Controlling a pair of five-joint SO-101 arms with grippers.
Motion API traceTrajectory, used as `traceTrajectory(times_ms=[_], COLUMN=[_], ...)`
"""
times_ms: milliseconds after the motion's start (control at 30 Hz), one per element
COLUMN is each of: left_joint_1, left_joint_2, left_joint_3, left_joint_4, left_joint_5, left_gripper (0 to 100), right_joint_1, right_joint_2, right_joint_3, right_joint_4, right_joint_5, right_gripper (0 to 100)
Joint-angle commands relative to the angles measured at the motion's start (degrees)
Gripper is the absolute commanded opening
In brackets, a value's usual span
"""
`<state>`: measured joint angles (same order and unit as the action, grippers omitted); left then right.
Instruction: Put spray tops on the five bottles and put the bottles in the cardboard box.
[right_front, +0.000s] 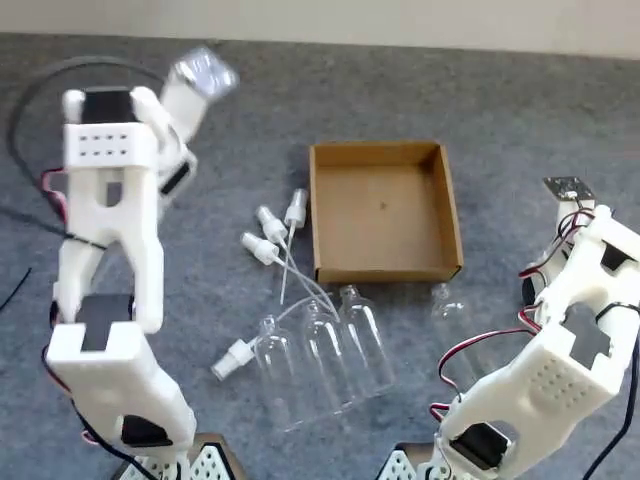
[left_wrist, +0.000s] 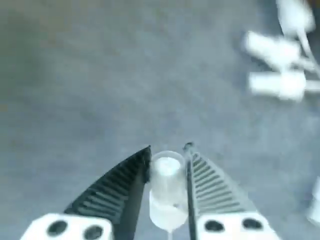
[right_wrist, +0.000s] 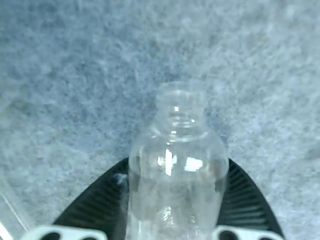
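The left fingers are closed on a small top, raised over the far left of the surface. The box lies between the arms. The right fingers grip a bottle by its body. Its long axis runs along the fingers, with the open neck pointing away. Top and neck are well apart, so the arms probably must meet.

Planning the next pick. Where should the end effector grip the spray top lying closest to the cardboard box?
I'd pinch the spray top across its white head, coming from above: it lies flat, and its thin tube offers little to hold.
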<state>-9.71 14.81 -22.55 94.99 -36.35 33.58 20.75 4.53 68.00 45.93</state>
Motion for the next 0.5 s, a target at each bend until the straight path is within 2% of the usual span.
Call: traceTrajectory(times_ms=[0, 100, 233, 400, 467], left_joint_1=[1.4, 3.8, 5.8, 5.7, 5.6], left_joint_2=[3.9, 4.2, 4.2, 4.6, 4.6], left_joint_3=[11.6, 19.6, 25.6, 26.4, 26.6], left_joint_4=[-10.5, -16.9, -22.6, -23.0, -23.0], left_joint_5=[-0.8, -0.5, 3.3, 3.5, 3.5], left_gripper=[5, 5, 7, 18, 18], right_joint_1=[-0.6, -0.3, -0.1, 0.0, 0.0], right_joint_2=[-0.6, -0.7, -0.7, -0.7, -0.7], right_joint_3=[-0.2, -0.2, -0.2, -0.2, -0.2], right_joint_4=[0.4, 0.4, 0.4, 0.4, 0.4], right_joint_5=[0.5, 0.6, 0.8, 0.5, 0.5], right_gripper=[17.8, 18.1, 18.1, 20.1, 22.9])
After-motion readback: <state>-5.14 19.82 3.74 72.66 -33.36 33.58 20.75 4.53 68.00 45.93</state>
